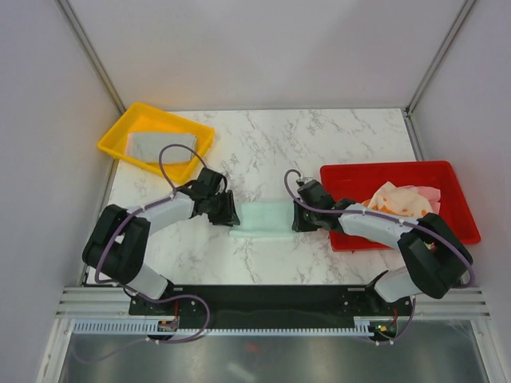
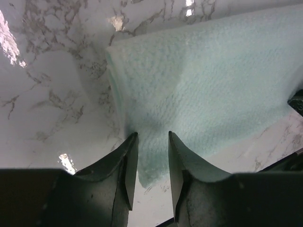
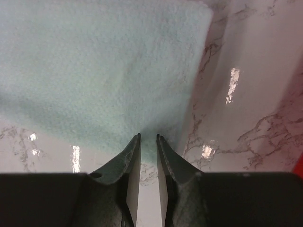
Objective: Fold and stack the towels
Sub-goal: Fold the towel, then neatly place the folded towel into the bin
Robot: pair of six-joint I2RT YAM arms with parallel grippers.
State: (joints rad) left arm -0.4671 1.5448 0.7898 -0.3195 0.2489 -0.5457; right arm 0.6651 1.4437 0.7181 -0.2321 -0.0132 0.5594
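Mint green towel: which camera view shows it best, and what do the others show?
Top external: most of the mint green towel is visible, flat on the marble table. Left wrist shows the layered left end with both corners close up; right wrist shows another corner, cropped.

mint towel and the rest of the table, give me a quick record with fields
mint towel: flat on the marble table, centre
left tool: fingers astride the towel's left end, grip unclear
right tool: fingertips at the towel's right end, grip unclear
yellow tray: grey towel inside
red tray: cream and orange towel heaped inside
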